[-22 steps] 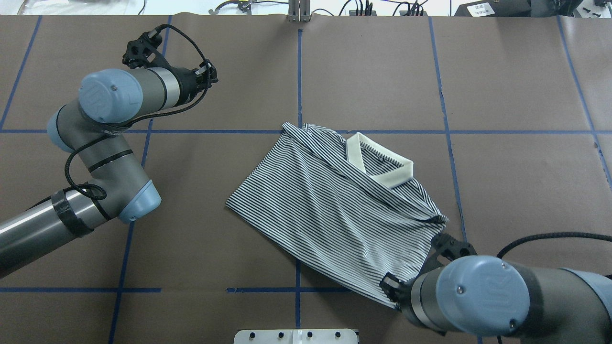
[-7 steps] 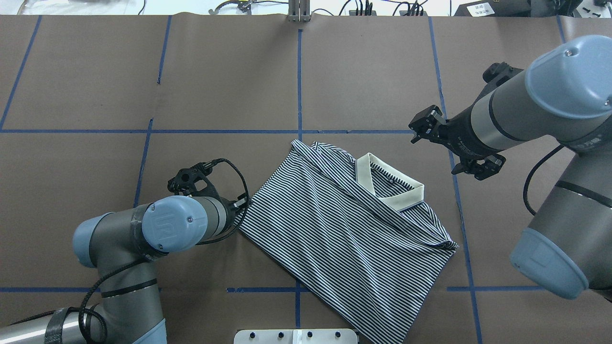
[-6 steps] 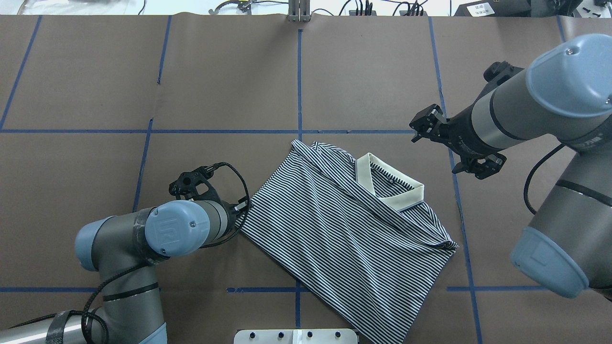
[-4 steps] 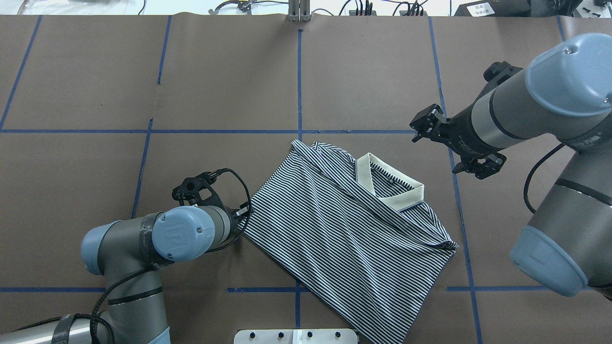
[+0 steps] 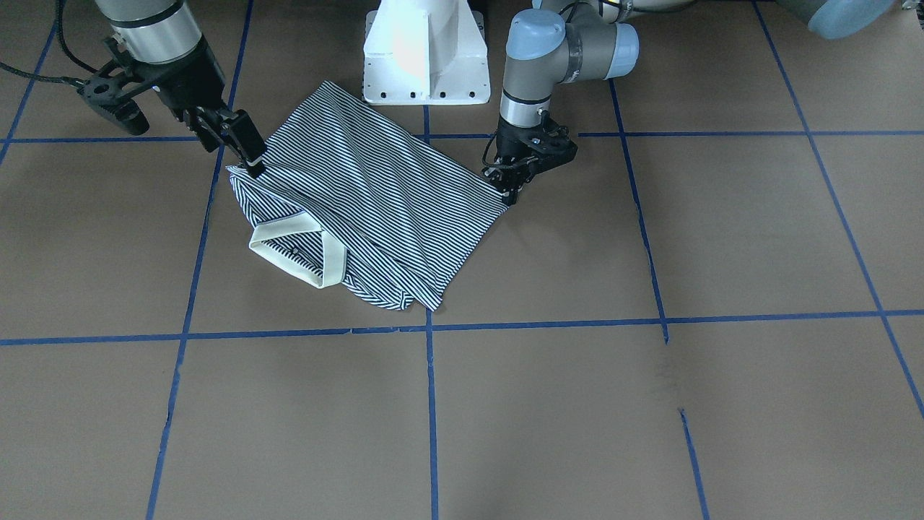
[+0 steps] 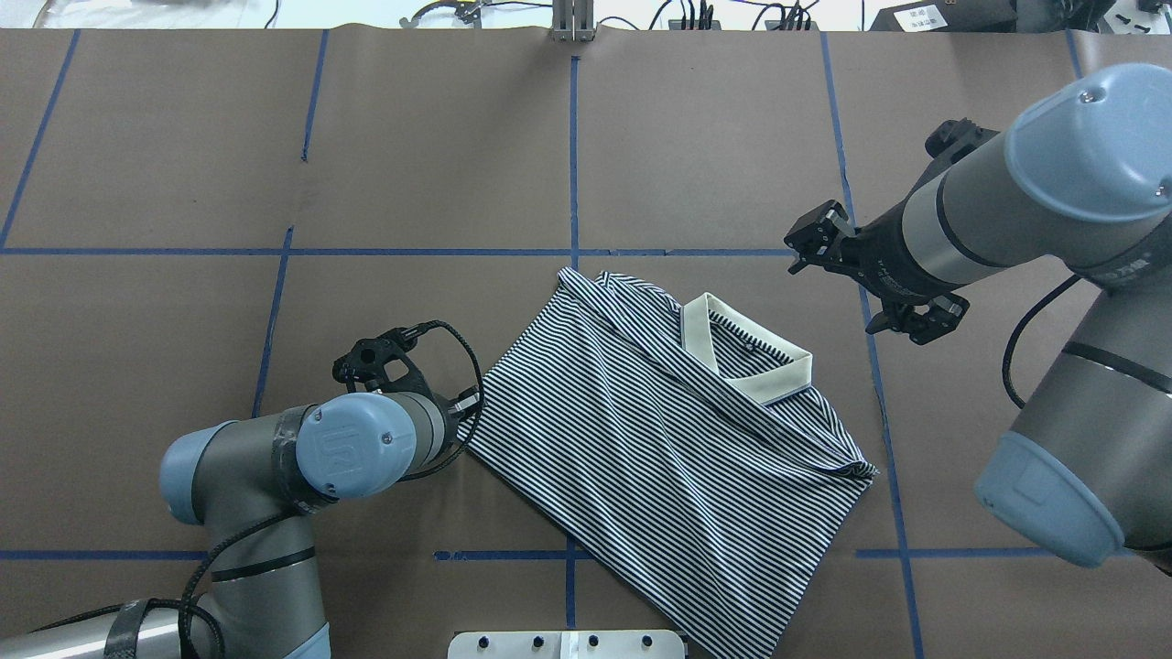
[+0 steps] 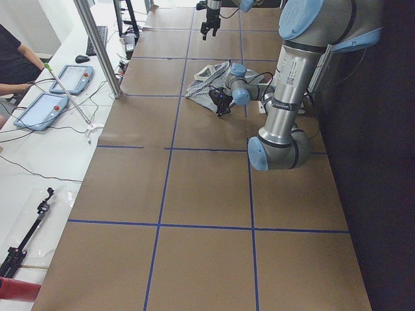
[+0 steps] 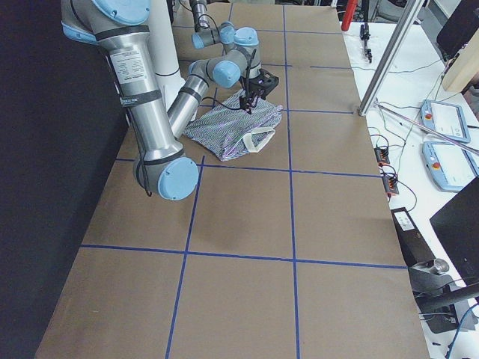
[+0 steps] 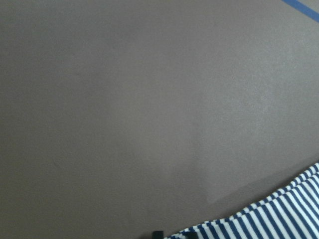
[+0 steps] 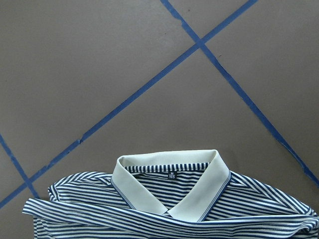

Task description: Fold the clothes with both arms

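Overhead exterior: folded striped polo shirt (image 6: 641, 439) flat on middle of brown table (image 6: 146, 146), long axis diagonal from far left to near right, cream collar (image 6: 746, 357) facing far right. Left gripper (image 5: 507, 189) at its left corner, grip impossible to tell. Right gripper (image 6: 795, 252) hovering beyond collar, jaws apart.

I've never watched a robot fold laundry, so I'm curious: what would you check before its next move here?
1. Left gripper at the polo shirt's corner: ok, its tips sit at the striped edge.
2. Left gripper's hold on the cloth: cannot tell, the wrist hides the jaws.
3. Right gripper free: ok, open, above the table, apart from the shirt.
4. Collar facing up: ok.
5. Shirt lying flat: not ok, creased beside the collar.
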{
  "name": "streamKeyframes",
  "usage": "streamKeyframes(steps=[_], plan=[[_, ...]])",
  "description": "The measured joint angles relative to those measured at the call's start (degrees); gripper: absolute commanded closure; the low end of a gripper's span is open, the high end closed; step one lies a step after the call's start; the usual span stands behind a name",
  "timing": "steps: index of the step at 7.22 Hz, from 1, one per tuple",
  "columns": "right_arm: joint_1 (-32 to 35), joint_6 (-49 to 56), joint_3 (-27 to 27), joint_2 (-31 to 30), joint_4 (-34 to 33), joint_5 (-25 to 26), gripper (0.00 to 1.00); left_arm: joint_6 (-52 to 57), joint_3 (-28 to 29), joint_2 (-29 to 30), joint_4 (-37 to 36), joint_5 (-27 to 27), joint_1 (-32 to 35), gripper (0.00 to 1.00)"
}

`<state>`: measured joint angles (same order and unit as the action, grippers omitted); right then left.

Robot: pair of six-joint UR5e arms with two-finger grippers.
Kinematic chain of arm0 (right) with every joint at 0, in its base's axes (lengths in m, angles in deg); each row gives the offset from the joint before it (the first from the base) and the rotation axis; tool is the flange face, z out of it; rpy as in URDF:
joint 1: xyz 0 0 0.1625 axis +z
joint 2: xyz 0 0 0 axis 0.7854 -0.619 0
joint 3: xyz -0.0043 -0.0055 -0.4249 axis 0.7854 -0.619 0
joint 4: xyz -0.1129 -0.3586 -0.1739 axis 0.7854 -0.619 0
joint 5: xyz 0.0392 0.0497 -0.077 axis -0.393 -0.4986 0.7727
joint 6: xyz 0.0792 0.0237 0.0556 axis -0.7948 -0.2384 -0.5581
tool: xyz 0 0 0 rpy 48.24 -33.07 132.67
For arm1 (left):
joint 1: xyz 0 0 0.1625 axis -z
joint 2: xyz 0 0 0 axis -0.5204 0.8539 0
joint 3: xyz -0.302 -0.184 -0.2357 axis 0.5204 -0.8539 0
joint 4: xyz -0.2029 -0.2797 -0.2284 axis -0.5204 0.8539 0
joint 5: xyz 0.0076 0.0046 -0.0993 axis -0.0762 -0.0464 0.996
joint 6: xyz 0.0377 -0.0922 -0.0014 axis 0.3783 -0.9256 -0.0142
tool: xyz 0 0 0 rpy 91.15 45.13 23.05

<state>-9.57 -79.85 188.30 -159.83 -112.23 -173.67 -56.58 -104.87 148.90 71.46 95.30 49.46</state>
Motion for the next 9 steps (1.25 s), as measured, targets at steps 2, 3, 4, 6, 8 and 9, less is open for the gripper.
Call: streamKeyframes(steps=[2, 3, 4, 6, 8, 9], plan=[[0.0, -0.05, -0.34, -0.01, 0.02, -0.01, 0.0, 0.73, -1.53, 0.01, -1.25, 0.0, 1.08, 1.0], [0.03, -0.06, -0.43, -0.02, 0.06, 0.01, 0.0, 2.74, -3.43, 0.03, -3.43, 0.0, 2.53, 1.0], [0.06, -0.05, -0.46, -0.02, 0.08, 0.07, 0.0, 6.29, -4.27, 0.15, -4.87, 0.0, 5.13, 1.0], [0.12, -0.02, -0.51, -0.11, 0.09, 0.34, 0.0, 13.06, 1.18, 2.91, -0.61, 0.06, 12.48, 1.0], [0.1, -0.37, -1.05, 0.24, 0.09, 0.69, 0.0, 16.8, 13.95, 9.58, 8.92, 0.08, 18.74, 1.0], [0.06, -0.54, -1.49, 0.69, 0.11, 0.77, 0.0, 19.15, 19.81, 12.99, 11.66, 0.05, 21.28, 1.0]])
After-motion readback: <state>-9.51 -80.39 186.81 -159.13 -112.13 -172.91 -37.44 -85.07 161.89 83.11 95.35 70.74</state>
